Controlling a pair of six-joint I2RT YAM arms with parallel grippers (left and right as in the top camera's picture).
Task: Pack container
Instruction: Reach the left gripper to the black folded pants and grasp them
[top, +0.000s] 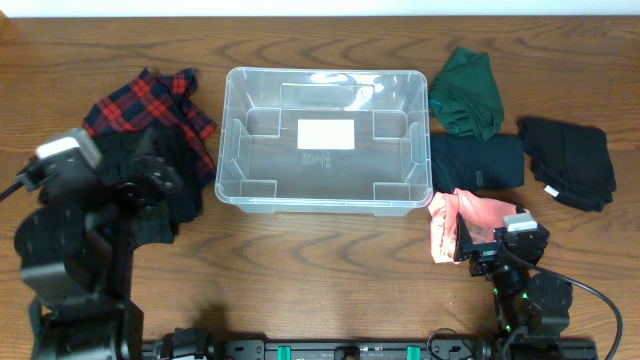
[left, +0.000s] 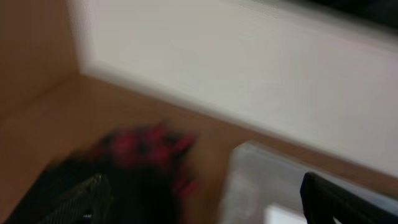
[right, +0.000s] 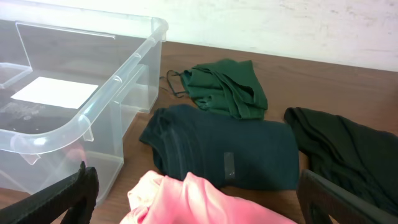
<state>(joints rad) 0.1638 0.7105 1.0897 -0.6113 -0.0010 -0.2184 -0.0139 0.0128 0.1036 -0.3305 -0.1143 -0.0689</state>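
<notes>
while left claw (top: 152, 178) and right claw (top: 478, 243) gape empty, pink cloth (top: 452, 215) lies just before the right, bin (top: 250, 165) up-left.

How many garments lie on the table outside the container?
6: plaid and black ones left of the container; green, dark teal, black and pink ones right of it.
</notes>
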